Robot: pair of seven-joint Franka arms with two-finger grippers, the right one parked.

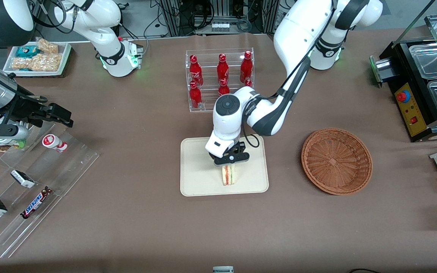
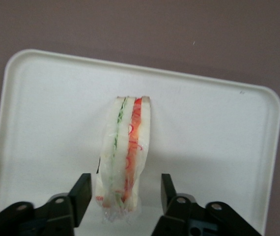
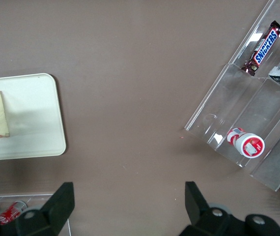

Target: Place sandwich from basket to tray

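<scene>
The gripper (image 1: 229, 163) hangs low over the tray (image 1: 194, 182) with its jaws apart — wider than the sandwich (image 1: 228, 175) that stands on edge between them, a clear gap showing on each side so that neither finger (image 2: 82, 191) touches the bread. The sandwich rests on the tray, about in the middle; its end under the gripper is hidden in the front view and cut off by the frame edge in the right wrist view. The basket (image 1: 336, 160) sits well apart, toward the working arm's end of the table.
</scene>
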